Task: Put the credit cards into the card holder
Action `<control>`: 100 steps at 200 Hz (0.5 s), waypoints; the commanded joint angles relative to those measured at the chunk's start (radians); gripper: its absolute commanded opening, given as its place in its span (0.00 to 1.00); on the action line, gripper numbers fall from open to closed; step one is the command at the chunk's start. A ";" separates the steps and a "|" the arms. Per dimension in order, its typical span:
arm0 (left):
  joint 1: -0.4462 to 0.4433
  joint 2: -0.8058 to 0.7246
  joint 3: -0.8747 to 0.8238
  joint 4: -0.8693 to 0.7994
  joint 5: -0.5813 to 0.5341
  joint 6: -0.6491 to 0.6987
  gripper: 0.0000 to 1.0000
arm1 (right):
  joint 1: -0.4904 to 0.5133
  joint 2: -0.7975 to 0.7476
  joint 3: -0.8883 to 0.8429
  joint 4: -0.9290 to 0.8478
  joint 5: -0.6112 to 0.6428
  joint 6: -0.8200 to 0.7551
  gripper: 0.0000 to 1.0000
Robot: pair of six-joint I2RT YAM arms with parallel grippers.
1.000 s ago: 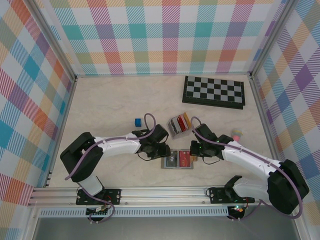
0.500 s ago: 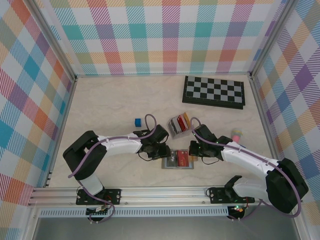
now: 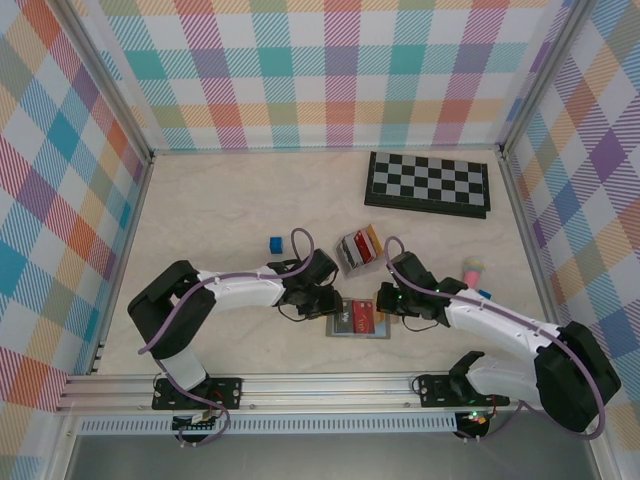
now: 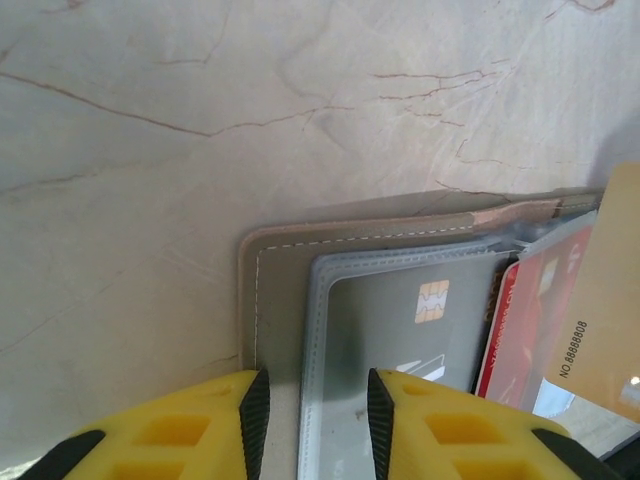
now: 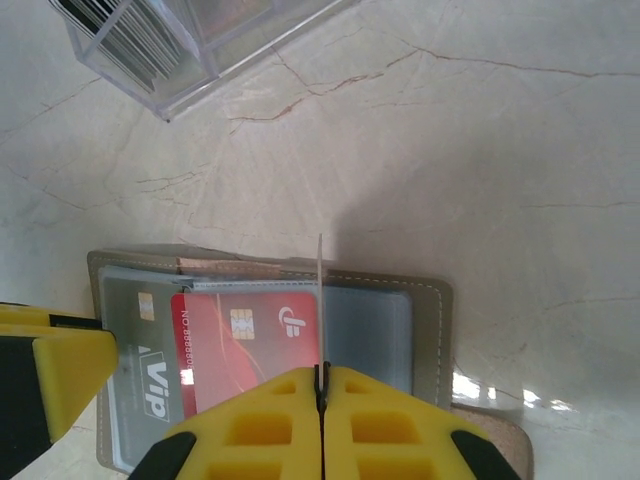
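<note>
Over the card holder (image 5: 432,330), our right jaws pinch 1 credit card (image 5: 319,290) edge-on for slotting; spread left jaws straddle its edge.

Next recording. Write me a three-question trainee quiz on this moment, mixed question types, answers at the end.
1. True or false: the right gripper is shut on a thin card held on edge over the card holder.
2. Beside the grey VIP card, what colour is the other card lying in the holder? A) red B) blue C) green
3. What stands just beyond the holder's far edge in the top view?
Key: 1 true; 2 A; 3 a clear rack of cards.
</note>
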 commanded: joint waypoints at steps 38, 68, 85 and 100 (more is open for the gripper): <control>0.000 0.033 -0.025 0.000 0.004 -0.007 0.33 | 0.005 -0.051 0.034 -0.125 0.059 -0.037 0.07; 0.001 0.033 -0.025 -0.001 0.004 -0.008 0.33 | 0.004 -0.059 0.037 -0.134 0.070 -0.043 0.07; 0.001 0.032 -0.026 -0.001 0.004 -0.008 0.33 | 0.004 -0.053 0.036 -0.136 0.074 -0.045 0.07; 0.001 0.034 -0.024 -0.001 0.004 -0.008 0.33 | 0.005 -0.035 0.029 -0.131 0.074 -0.046 0.07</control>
